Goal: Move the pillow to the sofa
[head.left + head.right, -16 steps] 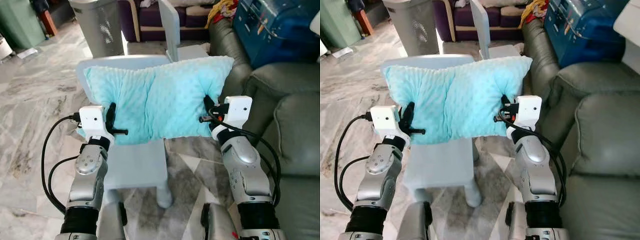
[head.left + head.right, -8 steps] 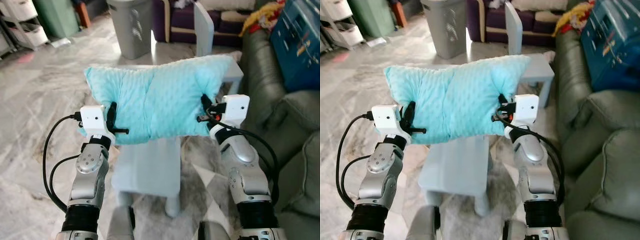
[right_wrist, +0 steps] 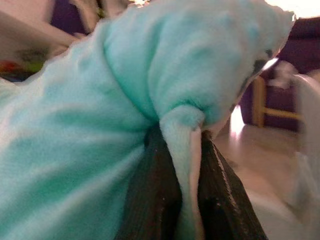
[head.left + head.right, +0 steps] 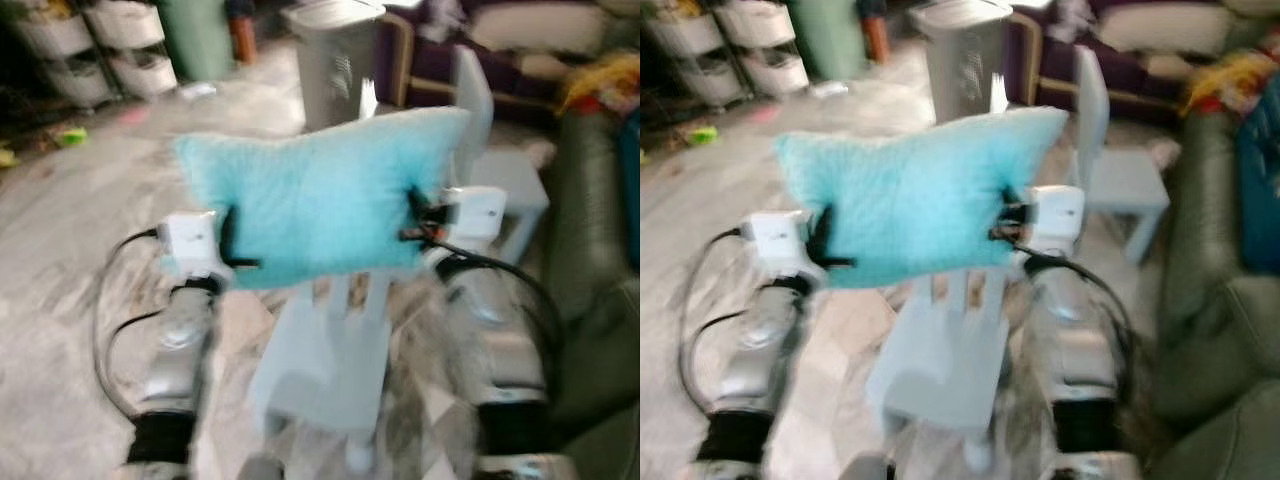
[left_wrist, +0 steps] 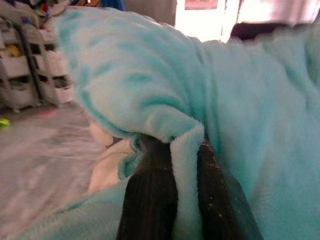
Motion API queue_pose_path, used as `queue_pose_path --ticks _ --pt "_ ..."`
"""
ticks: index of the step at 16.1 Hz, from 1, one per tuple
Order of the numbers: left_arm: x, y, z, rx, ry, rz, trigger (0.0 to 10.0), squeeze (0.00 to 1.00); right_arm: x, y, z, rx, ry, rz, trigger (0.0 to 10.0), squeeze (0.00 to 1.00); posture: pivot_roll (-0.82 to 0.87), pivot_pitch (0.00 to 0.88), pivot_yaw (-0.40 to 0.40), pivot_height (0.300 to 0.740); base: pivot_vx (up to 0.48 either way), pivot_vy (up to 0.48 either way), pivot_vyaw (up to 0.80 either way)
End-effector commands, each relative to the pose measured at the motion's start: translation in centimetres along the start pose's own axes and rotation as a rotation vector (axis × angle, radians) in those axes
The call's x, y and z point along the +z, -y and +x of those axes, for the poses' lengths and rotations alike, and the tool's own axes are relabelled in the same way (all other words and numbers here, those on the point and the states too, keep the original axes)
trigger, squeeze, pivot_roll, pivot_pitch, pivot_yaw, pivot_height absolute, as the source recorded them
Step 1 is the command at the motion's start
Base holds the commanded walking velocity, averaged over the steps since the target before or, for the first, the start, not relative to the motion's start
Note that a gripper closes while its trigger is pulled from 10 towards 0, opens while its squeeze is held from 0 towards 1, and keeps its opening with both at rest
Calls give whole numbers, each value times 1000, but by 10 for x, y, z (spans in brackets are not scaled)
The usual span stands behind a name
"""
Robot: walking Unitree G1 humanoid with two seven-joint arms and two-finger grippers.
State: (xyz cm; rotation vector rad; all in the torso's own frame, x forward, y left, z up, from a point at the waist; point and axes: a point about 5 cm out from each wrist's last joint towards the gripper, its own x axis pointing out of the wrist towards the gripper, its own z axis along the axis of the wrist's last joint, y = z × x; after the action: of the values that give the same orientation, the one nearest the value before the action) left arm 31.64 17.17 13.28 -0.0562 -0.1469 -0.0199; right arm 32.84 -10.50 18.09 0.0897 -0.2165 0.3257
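Pillow [image 4: 318, 195] held up off small chair [image 4: 330, 360] — left gripper [image 5: 186, 165] and right gripper [image 3: 189, 150] both pinched on its ends; view has swung left since a second ago, blurred — sofa [image 4: 590, 250] now far right, carry underway

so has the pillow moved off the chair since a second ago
Cannot tell. The pillow sits at the same spot between the left gripper and right gripper; the whole blurred view has swung, so the camera moved.
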Motion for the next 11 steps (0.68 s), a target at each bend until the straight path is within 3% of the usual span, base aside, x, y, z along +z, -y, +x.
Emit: queue_pose_path --ticks 1,11 --pt "4 24 7 -71 14 -26 10000 0 5 21 -8 -65 20 -23 10000 0 -132 0 45 740 0 0 0" --pt "-2 25 7 -76 -43 -12 10000 0 5 24 -10 -85 19 -14 10000 0 -137 0 52 740 0 0 0"
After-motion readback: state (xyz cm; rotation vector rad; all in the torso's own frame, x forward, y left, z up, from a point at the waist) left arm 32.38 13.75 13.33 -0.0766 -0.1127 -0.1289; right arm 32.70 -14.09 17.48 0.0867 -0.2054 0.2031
